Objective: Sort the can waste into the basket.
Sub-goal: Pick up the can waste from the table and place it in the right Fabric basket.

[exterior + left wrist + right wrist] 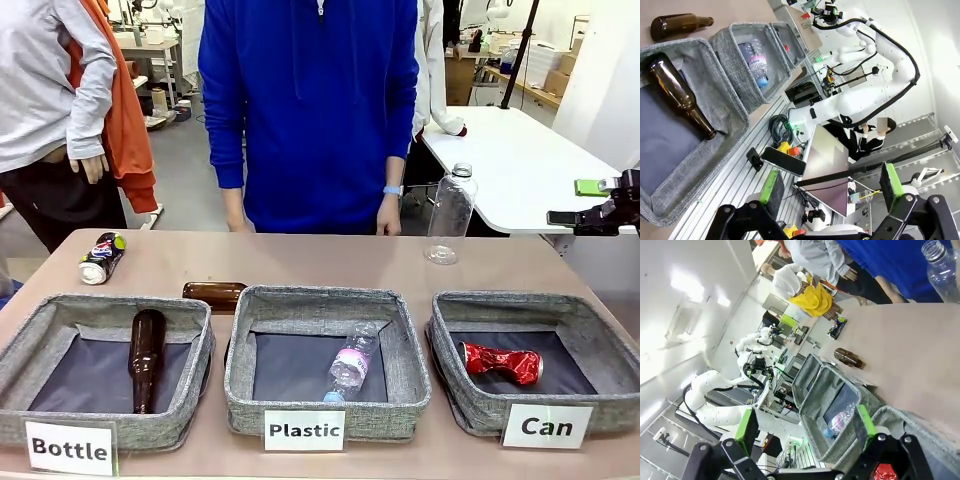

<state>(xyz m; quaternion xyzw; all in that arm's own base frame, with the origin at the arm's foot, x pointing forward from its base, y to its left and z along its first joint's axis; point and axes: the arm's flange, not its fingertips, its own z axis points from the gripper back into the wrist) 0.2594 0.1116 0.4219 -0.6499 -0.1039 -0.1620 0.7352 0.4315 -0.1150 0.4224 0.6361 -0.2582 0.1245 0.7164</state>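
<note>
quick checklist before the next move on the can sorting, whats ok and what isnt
1. The red can lies inside the Can basket: ok.
2. The dark can is in the Can basket: not ok. It lies on the table at the far left, behind the Bottle basket.
3. The left pincer is open and empty: ok.
4. The right pincer is open and empty: ok.
5. The person's hands are away from the dark can: ok, they are at the table's far edge near the middle.
6. There is room in the Can basket beside the red can: ok.
</note>
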